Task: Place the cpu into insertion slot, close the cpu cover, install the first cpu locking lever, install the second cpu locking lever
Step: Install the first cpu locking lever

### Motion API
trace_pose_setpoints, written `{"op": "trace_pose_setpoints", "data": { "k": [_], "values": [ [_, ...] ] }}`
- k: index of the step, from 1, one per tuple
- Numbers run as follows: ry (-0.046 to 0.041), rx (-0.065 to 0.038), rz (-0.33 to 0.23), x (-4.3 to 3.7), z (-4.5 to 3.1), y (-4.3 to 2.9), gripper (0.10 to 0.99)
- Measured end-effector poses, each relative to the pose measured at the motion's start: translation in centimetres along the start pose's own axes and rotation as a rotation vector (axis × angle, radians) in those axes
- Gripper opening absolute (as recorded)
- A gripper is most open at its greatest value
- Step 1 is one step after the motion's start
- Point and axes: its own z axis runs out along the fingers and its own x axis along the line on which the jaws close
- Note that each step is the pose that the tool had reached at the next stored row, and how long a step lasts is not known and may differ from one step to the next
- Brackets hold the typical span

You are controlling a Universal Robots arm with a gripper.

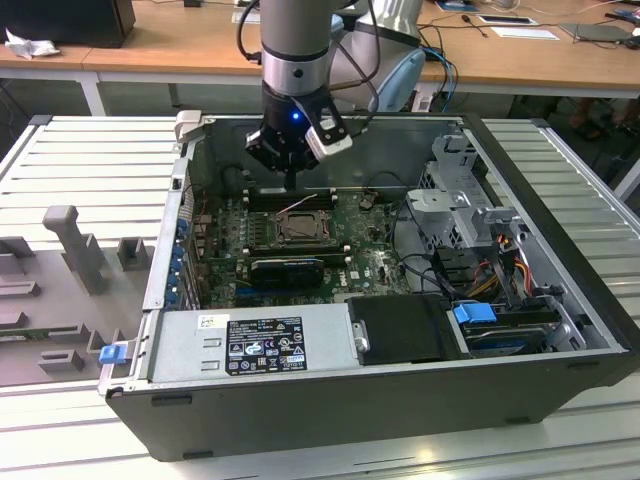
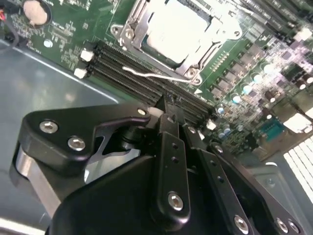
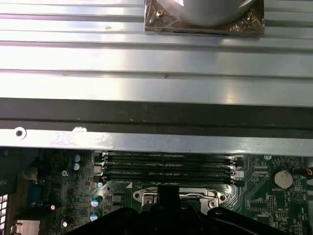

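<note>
- Lying on its side on a ribbed silvery metal table [image 1: 60,160], a large dark grey steel computer case [image 1: 560,300] stood open, its matte walls framing the interior.
- Along the case's near edge sat a long grey metal power supply [image 1: 250,345] with one black printed label and one small white sticker; I leave the print unread.
- Beside it lay a smooth black rectangular box [image 1: 405,330], with two blue plastic clips nearby, one on the drive bay and one at the case's outer corner.
- A green circuit board [image 1: 370,245], densely studded with small components, covered the case floor.
- The arm's black, bolt-studded gripper [image 1: 290,183] hung over the board's far side, above the black memory slots [image 2: 142,81]; its narrow fingers [image 2: 171,125] were drawn together, clamped on nothing.
- The square insertion slot [image 2: 132,34], rimmed in grey metal, lay just beyond the memory slots from the gripper.
- The thin grey metal cpu cover [image 2: 193,61] framed the socket, apparently lying down flat.
- The cpu [image 2: 178,27], flat, square and pale silvery, sat inside the slot.
- One thin pale cpu locking lever stood raised over the memory slots.
</note>
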Motion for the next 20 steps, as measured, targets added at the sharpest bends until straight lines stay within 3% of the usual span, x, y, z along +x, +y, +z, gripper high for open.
{"op": "trace_pose_setpoints", "data": {
  "k": [10,20],
  "values": [
    [0.0003,0.000,-0.001,-1.42,1.93,-0.11,0.106],
    [0.0014,0.000,-0.011,-2.45,2.73,-0.05,0.106]
  ]
}}
